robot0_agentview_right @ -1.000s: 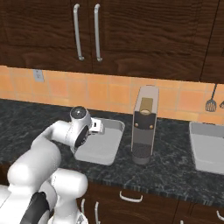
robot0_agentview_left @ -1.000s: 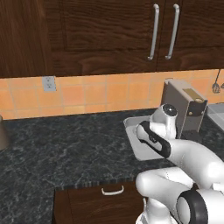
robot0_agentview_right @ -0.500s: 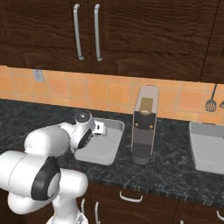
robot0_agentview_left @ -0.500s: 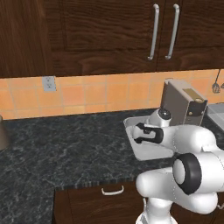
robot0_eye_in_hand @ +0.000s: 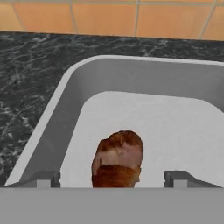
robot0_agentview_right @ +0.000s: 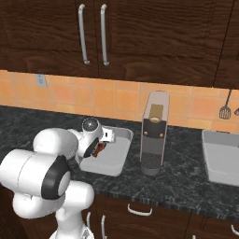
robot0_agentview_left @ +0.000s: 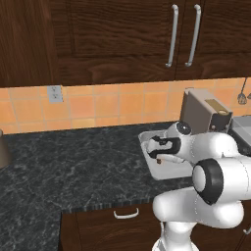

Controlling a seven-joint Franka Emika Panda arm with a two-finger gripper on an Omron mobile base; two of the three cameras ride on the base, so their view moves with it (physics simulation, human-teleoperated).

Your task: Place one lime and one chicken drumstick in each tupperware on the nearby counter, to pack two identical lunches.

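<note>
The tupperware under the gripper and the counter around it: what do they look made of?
The tupperware looks like matte light-grey plastic: smooth, uniform walls, rounded corners, no shine. The counter looks like polished dark stone, going by its grey-black marbled veining. Both are rendered, so this is only how they appear.

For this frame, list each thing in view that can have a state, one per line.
gripper: jaws open, over the near tupperware
chicken drumstick: lying in the near tupperware, between the jaws, not gripped
near tupperware: holds the drumstick
far tupperware: looks empty
upper cabinet doors: closed
</note>
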